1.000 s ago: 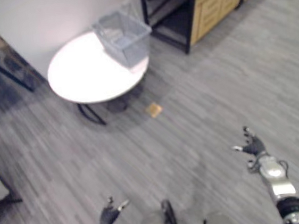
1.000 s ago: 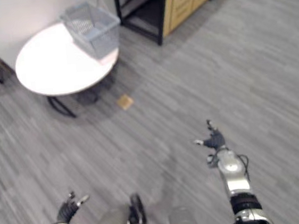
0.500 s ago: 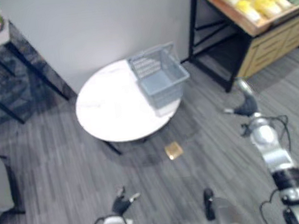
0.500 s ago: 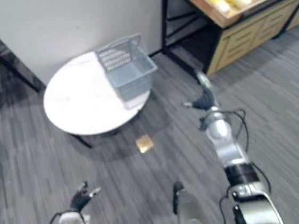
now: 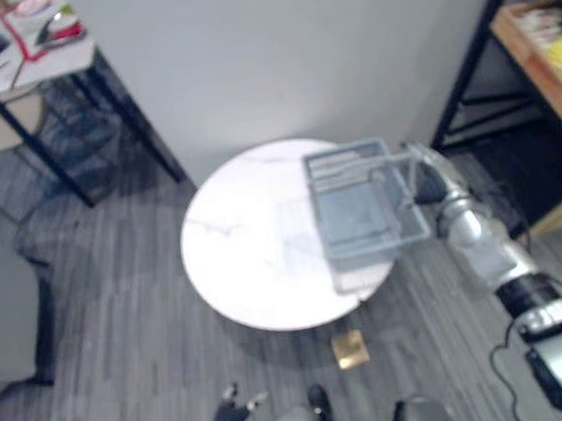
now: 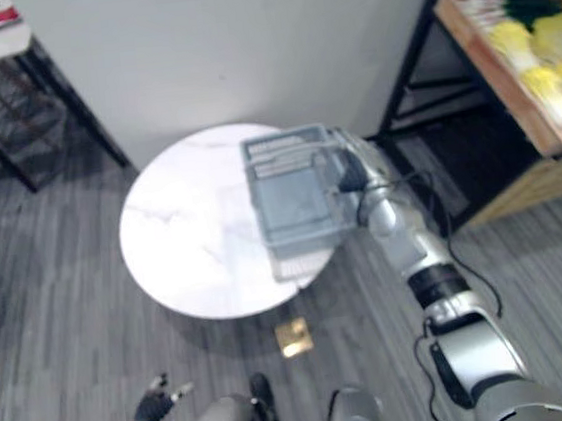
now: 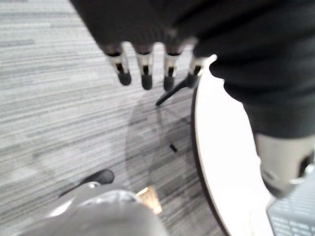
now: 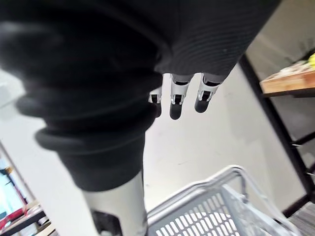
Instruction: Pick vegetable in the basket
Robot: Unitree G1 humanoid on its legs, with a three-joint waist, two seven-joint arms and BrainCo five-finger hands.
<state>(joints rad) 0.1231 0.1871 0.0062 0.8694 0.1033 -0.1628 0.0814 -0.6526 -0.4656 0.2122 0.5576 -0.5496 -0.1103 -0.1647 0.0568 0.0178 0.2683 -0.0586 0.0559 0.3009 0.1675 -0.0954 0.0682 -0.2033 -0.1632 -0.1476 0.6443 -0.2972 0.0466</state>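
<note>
Two hands, both empty. Your right hand (image 6: 353, 175) is at the shelf-side rim of the basket (image 5: 343, 151), its fingers (image 8: 176, 101) straight and reaching over the rim, curled round nothing. I can't tell if the palm touches the handle. My read: you're lining up to take the basket, since it has to travel to the produce. Your left hand (image 5: 230, 412) hangs low over the floor, relaxed and idle. The basket sits on the round desk (image 5: 246, 264), close to the edge nearest the shelf (image 6: 494, 87), so a sideways shove could slide it off. All the vegetables (image 6: 535, 43), yellow and green, lie on that shelf, well apart from the basket. None picked yet. Close on the handle before lifting.
</note>
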